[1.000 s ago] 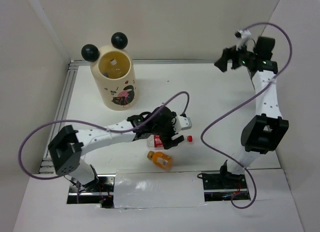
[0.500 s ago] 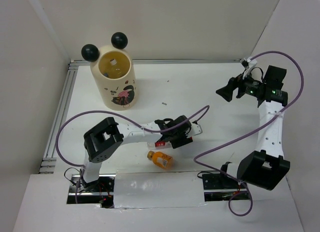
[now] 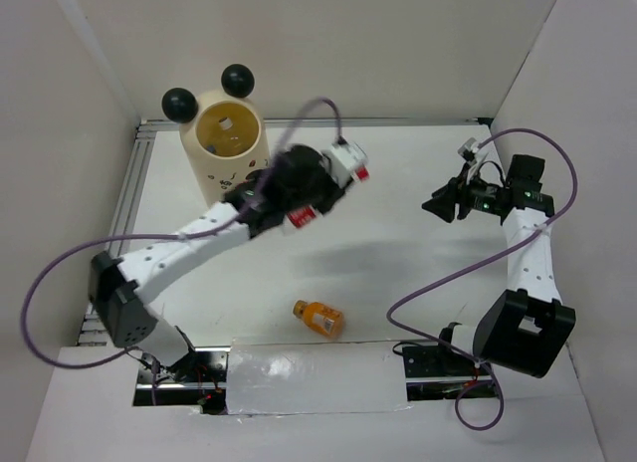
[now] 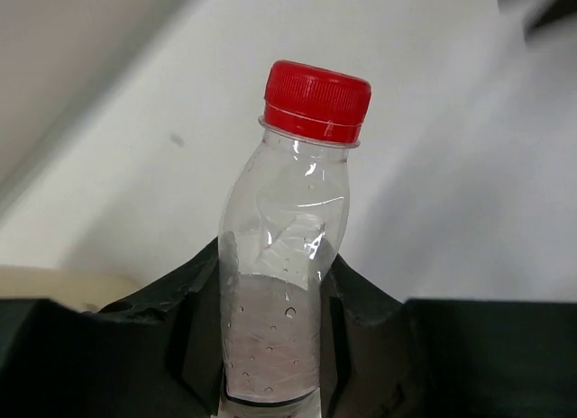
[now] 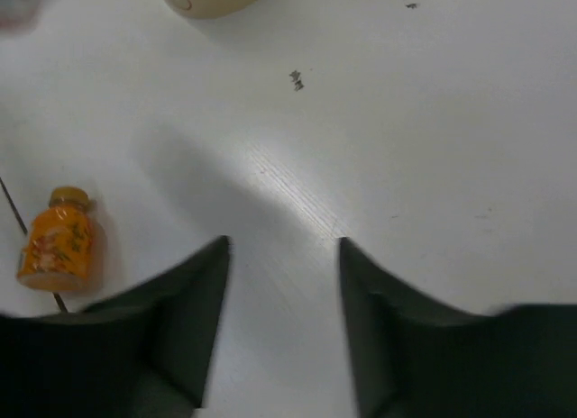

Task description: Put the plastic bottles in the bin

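My left gripper [image 3: 317,198] is shut on a clear plastic bottle [image 4: 287,247] with a red cap [image 4: 316,100] and a red label [image 3: 302,218]. It holds the bottle in the air, just right of the bin [image 3: 227,178]. The bin is a cream cylinder with two black ball ears [image 3: 179,105] on its rim. A short orange bottle [image 3: 319,318] lies on its side near the table's front, also seen in the right wrist view [image 5: 58,242]. My right gripper [image 3: 439,204] hovers at the right, open over bare table [image 5: 282,247], far from both bottles.
A metal rail [image 3: 124,208] runs along the table's left edge. White walls close in the back and both sides. A taped strip [image 3: 309,377] covers the front edge between the arm bases. Something pale lies inside the bin [image 3: 227,125].
The left arm has lifted the red-capped bottle off the table by the orange bottle and carried it back toward the bin. The right gripper has dropped lower and its jaws have narrowed.
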{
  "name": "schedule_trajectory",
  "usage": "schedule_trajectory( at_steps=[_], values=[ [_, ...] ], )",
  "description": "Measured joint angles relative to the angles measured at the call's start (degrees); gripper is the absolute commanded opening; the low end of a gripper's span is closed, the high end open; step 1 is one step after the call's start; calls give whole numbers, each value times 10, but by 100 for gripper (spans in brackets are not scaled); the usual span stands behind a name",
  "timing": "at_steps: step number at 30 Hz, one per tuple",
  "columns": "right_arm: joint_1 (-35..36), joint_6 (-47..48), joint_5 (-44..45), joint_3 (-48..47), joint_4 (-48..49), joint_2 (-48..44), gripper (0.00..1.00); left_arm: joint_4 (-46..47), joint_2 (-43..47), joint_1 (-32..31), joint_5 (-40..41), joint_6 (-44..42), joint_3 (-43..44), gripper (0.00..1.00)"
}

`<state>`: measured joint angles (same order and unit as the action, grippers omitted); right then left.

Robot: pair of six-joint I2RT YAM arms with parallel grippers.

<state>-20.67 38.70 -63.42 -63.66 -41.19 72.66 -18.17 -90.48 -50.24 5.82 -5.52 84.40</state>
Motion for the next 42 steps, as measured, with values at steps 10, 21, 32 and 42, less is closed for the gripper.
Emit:
schedule_trajectory(
  at_steps=[10, 21, 32, 42],
  values=[
    [52, 25, -12, 31, 2, 0, 16, 218, 193, 252, -52, 1, -21, 12],
    [58, 34, -12, 33, 4, 28, 17, 394, 114, 312, -28, 15, -144, 9],
    [61, 36, -8, 33, 4, 36, 17, 436, 124, 330, -56, 53, -129, 7],
    [78, 47, -2, 33, -1, 72, 19, 539, 82, 333, -20, 26, -98, 10]
  ],
)
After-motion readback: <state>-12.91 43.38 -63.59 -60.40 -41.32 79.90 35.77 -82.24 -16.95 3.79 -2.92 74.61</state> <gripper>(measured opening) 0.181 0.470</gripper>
